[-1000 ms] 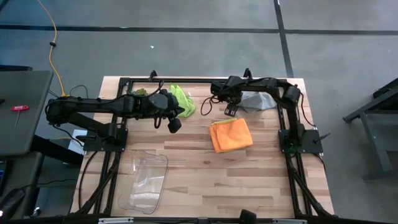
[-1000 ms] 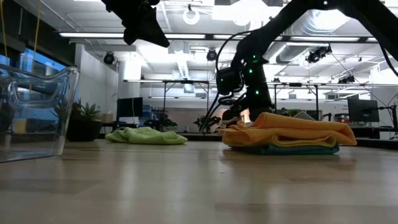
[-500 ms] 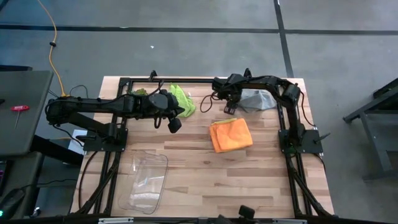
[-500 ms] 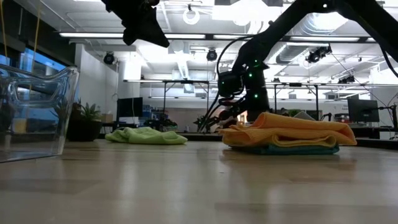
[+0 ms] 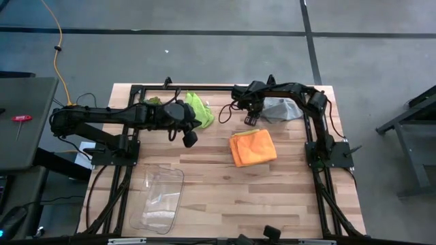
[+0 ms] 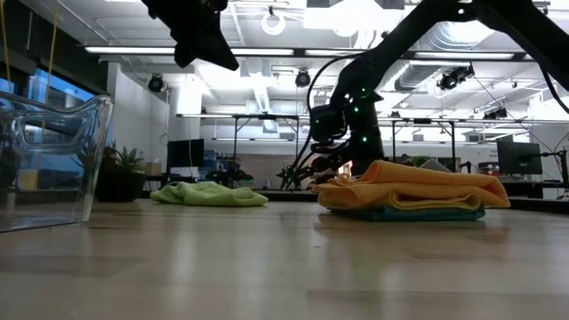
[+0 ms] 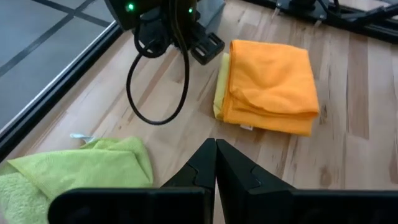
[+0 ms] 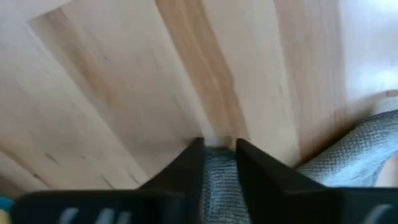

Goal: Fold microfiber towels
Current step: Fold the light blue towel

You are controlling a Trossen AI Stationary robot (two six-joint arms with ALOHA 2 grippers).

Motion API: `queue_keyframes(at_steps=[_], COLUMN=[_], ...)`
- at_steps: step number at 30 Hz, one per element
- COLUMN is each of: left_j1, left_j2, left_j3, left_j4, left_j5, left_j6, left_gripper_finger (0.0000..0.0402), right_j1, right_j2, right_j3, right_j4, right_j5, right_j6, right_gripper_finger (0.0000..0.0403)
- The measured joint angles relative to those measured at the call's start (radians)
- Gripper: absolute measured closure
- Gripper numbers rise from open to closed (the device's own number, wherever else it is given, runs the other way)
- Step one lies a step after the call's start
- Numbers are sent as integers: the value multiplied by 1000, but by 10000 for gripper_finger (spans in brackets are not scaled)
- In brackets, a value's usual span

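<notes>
A folded orange towel (image 5: pixel 253 147) lies on top of a yellow and a teal one (image 6: pixel 418 213) at mid table. At the far right lies a crumpled grey towel (image 5: pixel 282 109). My right gripper (image 5: pixel 250 120) points down at its left end, closing on grey cloth. A lime green towel (image 5: pixel 200 109) lies loose at the far middle. Above the table, between the green and orange towels, my left gripper (image 5: pixel 191 137) hangs shut and holds nothing. My right gripper is closing its two fingers around a bit of the grey towel's left edge (image 8: pixel 217 177), coming from above and pointing down. That bit lies on or just above the wood. The rest of the towel (image 8: pixel 351 162) lies slack on the table beside the fingers.
A clear plastic bin (image 5: pixel 161 197) lies on the near left of the table. Black frame rails (image 5: pixel 204 88) run along the far edge and both sides. Bare wood lies between the bin and the orange stack.
My right gripper has sunk a little toward the table at the grey towel's left end, and its fingers have drawn closer together on the cloth. The towels lie where they were.
</notes>
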Motion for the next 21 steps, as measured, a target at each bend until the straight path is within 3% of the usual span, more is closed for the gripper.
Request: queue_keyframes(at_steps=[3, 5, 16, 21], left_j1=[0, 0, 0, 0], left_j2=[0, 0, 0, 0], left_j3=[0, 0, 0, 0], left_j4=[-23, -32, -54, -56], left_j5=[1, 1, 3, 3], left_j6=[1, 1, 1, 1], left_gripper_finger=[401, 402, 402, 402], right_j1=[1, 0, 32, 42], right_j2=[1, 1, -74, -161], right_j3=[-1, -1, 13, 11], right_j4=[-5, -6, 10, 37], right_j5=[-16, -31, -51, -140], right_j6=[0, -2, 21, 68], right_gripper_finger=[377, 395, 403, 403])
